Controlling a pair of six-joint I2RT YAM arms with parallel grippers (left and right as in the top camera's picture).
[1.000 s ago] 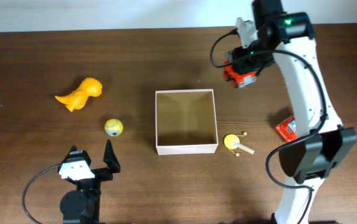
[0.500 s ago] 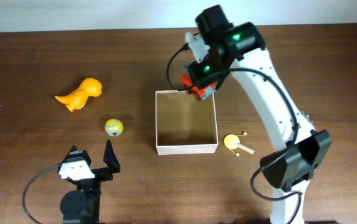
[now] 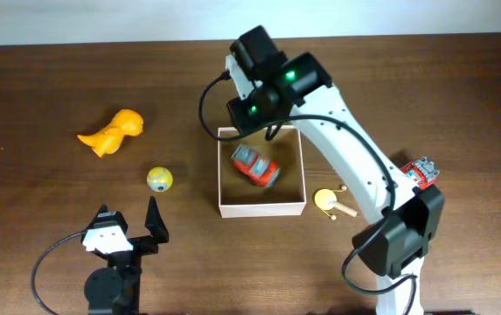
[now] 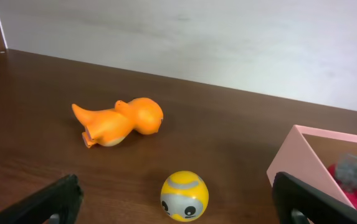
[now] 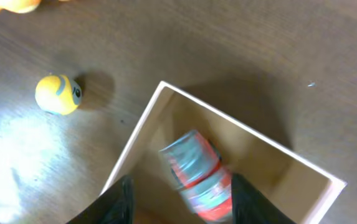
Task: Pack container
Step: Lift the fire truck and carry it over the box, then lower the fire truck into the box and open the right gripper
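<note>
The container is a square white-walled box with a tan inside, at mid-table. A red and grey toy car lies tilted inside it, toward the back left. In the right wrist view the car is blurred and sits below and between the fingers, apart from the left one. My right gripper hovers open over the box's back left corner. My left gripper stands open near the front edge, holding nothing. A yellow ball with a face stands ahead of it, between the fingers' lines.
An orange dinosaur toy lies at the left. A yellow paddle toy rests just right of the box. Another red toy sits at the far right behind my right arm. The wall runs along the table's back edge.
My right arm swung left from the back right to the box's back left corner, carrying the red car. The car has left the jaws and now lies in the box. The left arm stayed still.
</note>
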